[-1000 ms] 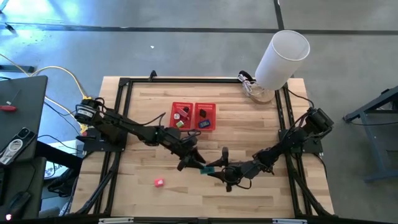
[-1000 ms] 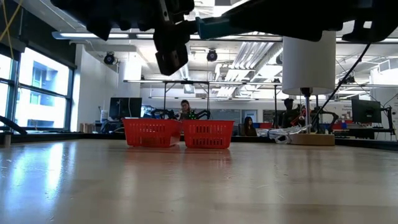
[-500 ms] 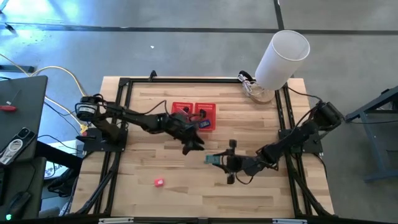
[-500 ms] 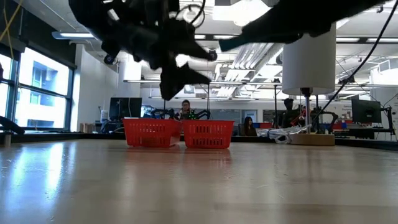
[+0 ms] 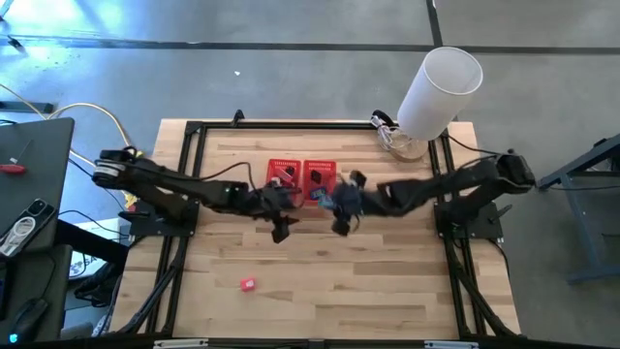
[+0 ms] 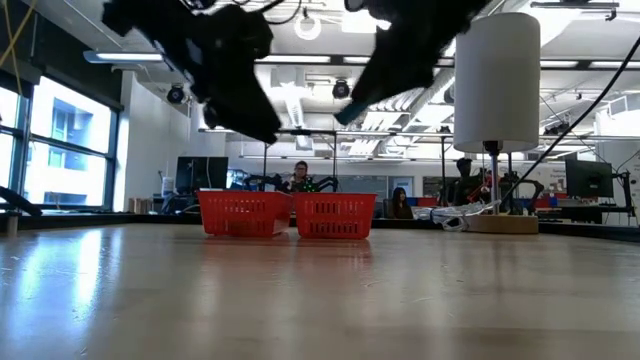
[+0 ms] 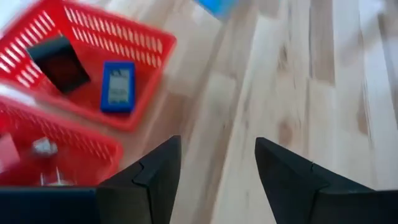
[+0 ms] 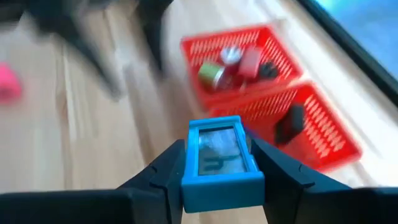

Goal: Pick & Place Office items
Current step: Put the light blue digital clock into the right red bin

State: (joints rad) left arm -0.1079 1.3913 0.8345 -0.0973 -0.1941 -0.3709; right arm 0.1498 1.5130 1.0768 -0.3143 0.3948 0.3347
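**Teal item carried up to the basket**

From the left: the left end effector [image 5: 282, 225] has drawn back toward the red two-compartment mesh basket [image 5: 302, 181], fingers spread and empty. The small red-pink item [image 5: 247, 284] lies alone on the wooden surface [image 5: 387, 291], well apart from both arms. The right end effector [image 8: 219, 163] has swung in from the near side and now hangs just beside the basket's right compartment, clenched on the flat teal rectangular item [image 8: 219, 155]. I'd judge a drop is imminent.

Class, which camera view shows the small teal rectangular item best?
The right wrist view: the small teal rectangular item shows large at the lower centre, clamped in the right hand. High view shows a speck, the left wrist a cropped corner, the low view a sliver.
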